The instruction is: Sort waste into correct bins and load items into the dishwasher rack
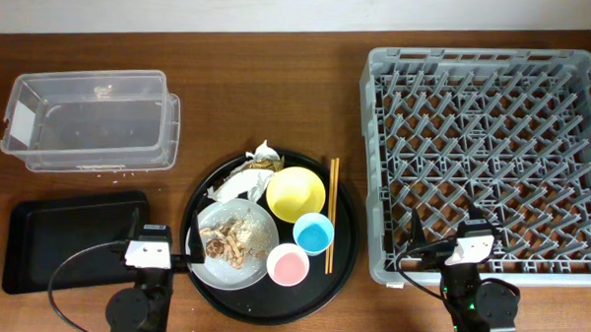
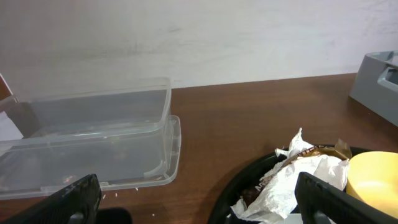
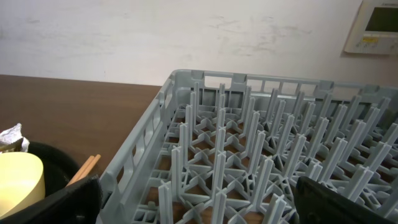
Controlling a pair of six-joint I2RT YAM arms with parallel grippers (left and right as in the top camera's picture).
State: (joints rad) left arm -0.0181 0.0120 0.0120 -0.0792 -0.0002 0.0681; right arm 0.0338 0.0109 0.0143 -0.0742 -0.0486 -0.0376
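I have both arms parked at the near edge of the bench (image 1: 278,96). The left gripper (image 2: 198,200) has its jaws wide apart with nothing between them, and the right gripper (image 3: 199,200) is spread just as wide and also empty. From overhead, the left arm sits between the shallow black tray (image 1: 56,244) and the round black tray (image 1: 344,242). The right arm sits at the near edge of the rack (image 1: 369,169), which fills the far right side of the bench and holds nothing. The clear box (image 1: 90,119) stands open at the far left, behind the shallow black tray and well apart from the rack. Everything else is on the round black tray. The yellow bowl (image 1: 295,194) is near its middle, with the blue cup (image 1: 313,233) just in front of it and the pink cup (image 1: 288,264) nearer me. The plate (image 1: 259,227) is beside the cups and carries the food scraps (image 1: 229,245). The crumpled napkin (image 1: 234,188) lies behind the plate, with the wrapper (image 1: 264,165) at its far end. The chopsticks (image 1: 331,215) lie side by side along the rack-side edge of the tray, beside the bowl.
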